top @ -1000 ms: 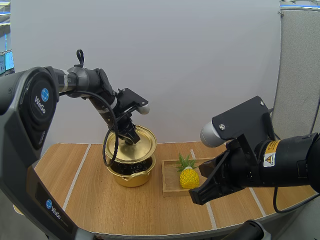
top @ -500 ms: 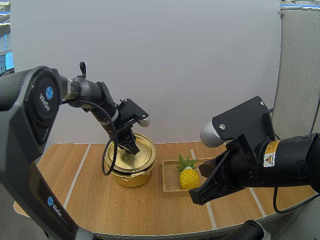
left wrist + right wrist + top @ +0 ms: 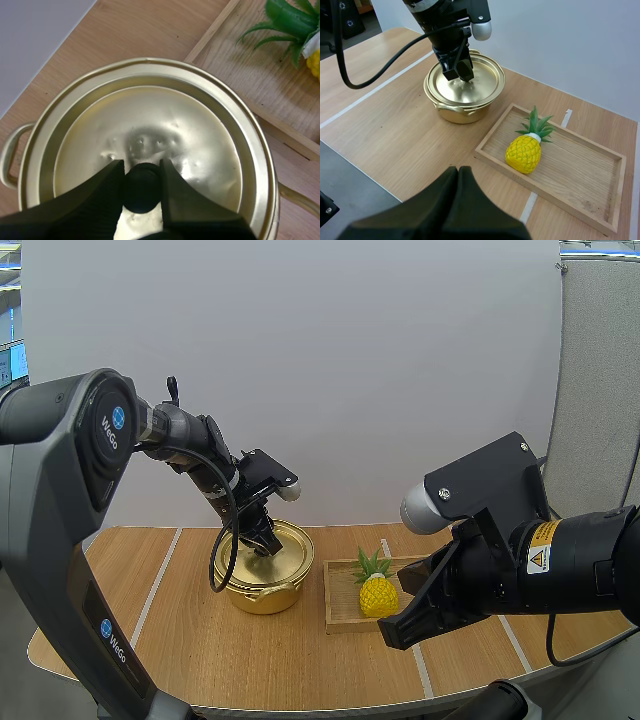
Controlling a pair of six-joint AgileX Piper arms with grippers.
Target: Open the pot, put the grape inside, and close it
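High view first: "WeGo" is printed in white on the left arm (image 3: 110, 425), at its shoulder and again lower down. The right arm (image 3: 520, 560) carries a yellow warning label (image 3: 541, 547) whose print is too small to read. The table (image 3: 180, 630) is pale wood crossed by light stripes, with a plain white wall behind it. The left arm reaches in from the left and bends down over a gold pot (image 3: 262, 590). Its lid (image 3: 278, 540) lies on the pot, and the left jaws are down on the lid's middle. Just right of the pot sits a wooden tray (image 3: 340, 608) with a toy pineapple (image 3: 377, 592) in it. The right arm hangs low in the foreground, its jaws near the tray's front edge.

Over to the left wrist view: the left jaws are clamped on the lid's black knob (image 3: 141, 187), one finger on each side. The lid sits inside the pot's rim, a side handle (image 3: 10, 150) poking out, and the tray's corner is just beyond.

Right wrist view now: the right jaws are pressed together into one dark wedge, gripping nothing, above the table's near edge. Beyond them, the pineapple lies in the tray and the pot stands beside it.
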